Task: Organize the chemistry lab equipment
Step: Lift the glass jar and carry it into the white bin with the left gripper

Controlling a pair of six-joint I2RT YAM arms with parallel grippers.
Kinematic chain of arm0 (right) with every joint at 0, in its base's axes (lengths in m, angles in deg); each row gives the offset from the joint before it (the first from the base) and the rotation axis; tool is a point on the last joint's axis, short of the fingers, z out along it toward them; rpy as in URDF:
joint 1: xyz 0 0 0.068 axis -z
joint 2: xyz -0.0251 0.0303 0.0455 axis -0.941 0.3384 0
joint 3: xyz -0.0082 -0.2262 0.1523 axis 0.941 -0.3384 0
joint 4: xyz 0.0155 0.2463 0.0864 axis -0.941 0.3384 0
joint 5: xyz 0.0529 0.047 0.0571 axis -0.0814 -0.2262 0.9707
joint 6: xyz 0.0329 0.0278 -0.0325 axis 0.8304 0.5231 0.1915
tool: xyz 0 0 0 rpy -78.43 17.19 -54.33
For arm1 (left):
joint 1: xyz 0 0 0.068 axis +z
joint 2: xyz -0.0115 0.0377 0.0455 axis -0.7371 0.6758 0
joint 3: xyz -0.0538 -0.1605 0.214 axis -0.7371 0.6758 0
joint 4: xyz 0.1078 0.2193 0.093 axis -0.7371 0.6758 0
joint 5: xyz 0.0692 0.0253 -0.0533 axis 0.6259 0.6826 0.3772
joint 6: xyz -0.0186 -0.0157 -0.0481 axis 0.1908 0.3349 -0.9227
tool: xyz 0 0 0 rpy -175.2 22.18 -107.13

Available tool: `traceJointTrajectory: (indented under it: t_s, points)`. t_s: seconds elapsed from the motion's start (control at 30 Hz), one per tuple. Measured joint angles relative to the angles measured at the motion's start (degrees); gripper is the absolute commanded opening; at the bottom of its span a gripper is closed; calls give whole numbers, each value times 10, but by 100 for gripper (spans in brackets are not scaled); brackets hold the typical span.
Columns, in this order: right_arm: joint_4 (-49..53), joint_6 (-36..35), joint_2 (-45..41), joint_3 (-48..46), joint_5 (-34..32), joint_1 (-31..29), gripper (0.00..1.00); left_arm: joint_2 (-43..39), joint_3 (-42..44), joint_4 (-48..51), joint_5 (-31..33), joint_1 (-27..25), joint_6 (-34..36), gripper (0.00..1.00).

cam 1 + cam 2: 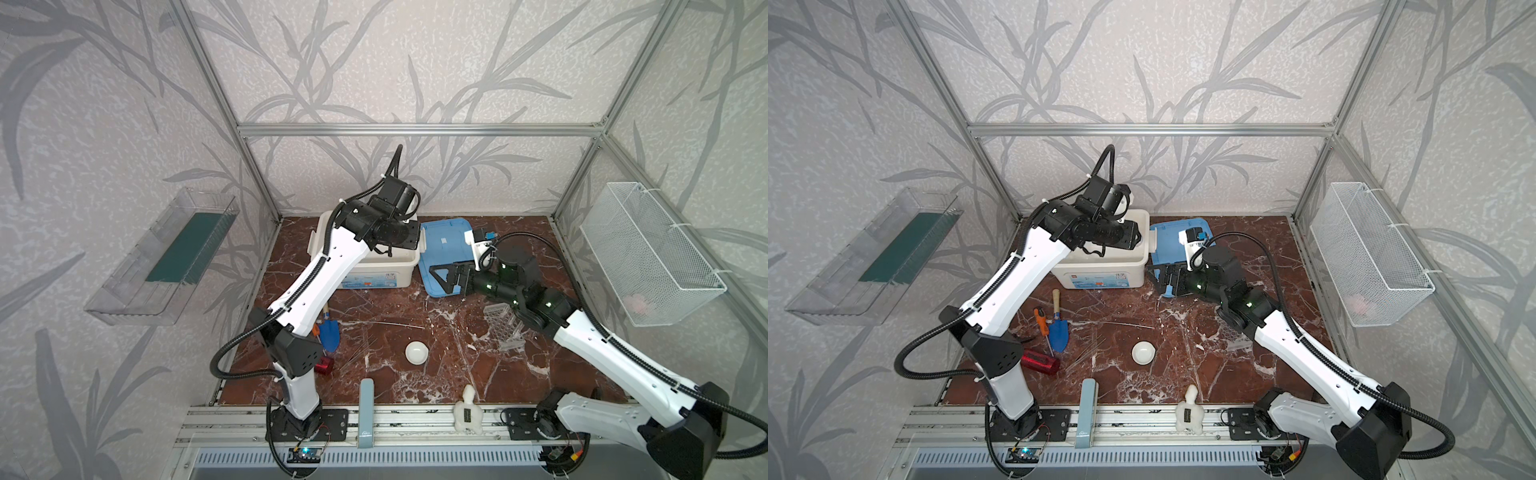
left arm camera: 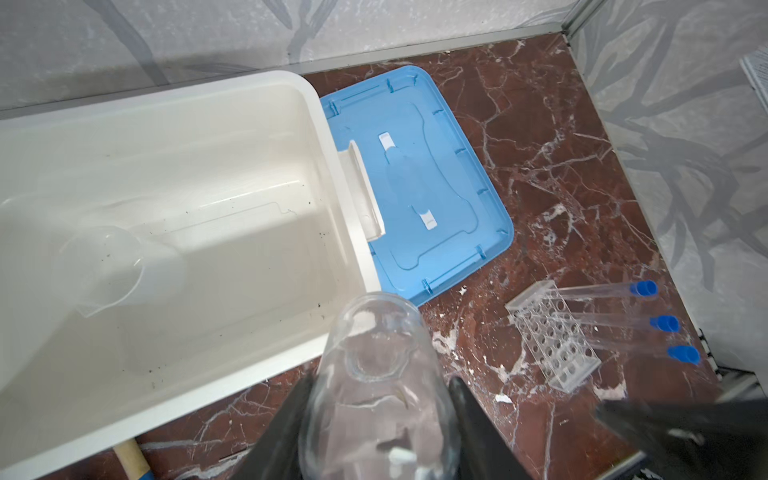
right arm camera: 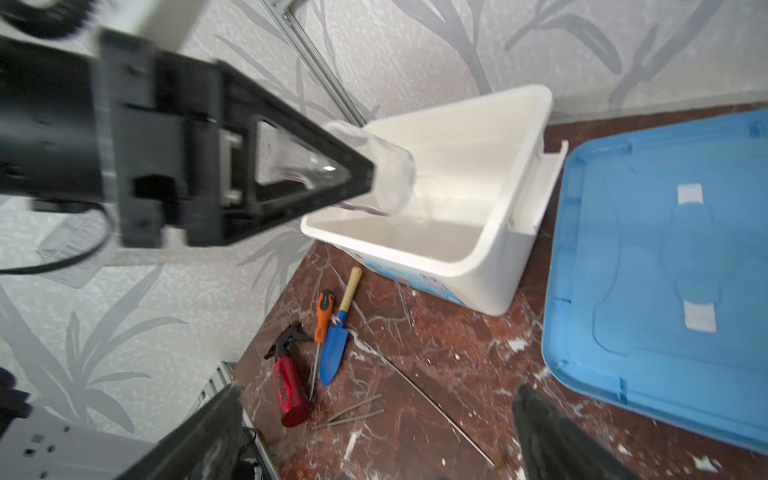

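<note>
My left gripper (image 2: 382, 388) is shut on the smaller clear cup (image 2: 374, 357) and holds it tilted over the front rim of the white bin (image 2: 324, 124); the right wrist view shows the same cup (image 3: 390, 178). A clear spouted beaker (image 2: 108, 270) lies inside the bin. The clear perforated rack (image 1: 505, 326) lies on the table with three blue-capped test tubes (image 2: 664, 323) sticking out. The white dish (image 1: 417, 352) sits mid-table, with thin glass rods (image 3: 424, 399) beside it. My right gripper (image 1: 442, 280) hangs open and empty by the blue lid (image 1: 444, 241).
A blue trowel (image 1: 1058, 332), an orange-handled screwdriver (image 1: 1040, 320) and a red spray bottle (image 1: 1040, 361) lie at the left. A wire basket (image 1: 648, 253) hangs on the right wall and a clear shelf (image 1: 166, 257) on the left wall. A white figure (image 1: 467, 409) stands at the front edge.
</note>
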Motion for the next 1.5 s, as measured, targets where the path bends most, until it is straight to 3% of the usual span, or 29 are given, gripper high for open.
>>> traceJointTrajectory:
  t_s: [0.27, 0.5, 0.83, 1.5]
  points:
    - [-26, 28, 95, 104, 5, 20, 99, 169, -169, 40, 12, 77, 1, 16]
    - [-65, 84, 159, 111, 26, 56, 99, 236, -165, 12, 49, 100, -1, 16]
    - [-78, 72, 163, 85, 26, 59, 99, 296, -156, -31, 50, 101, -10, 17]
    - [-96, 68, 179, 54, 30, 67, 99, 334, -79, -108, -17, 108, -23, 25]
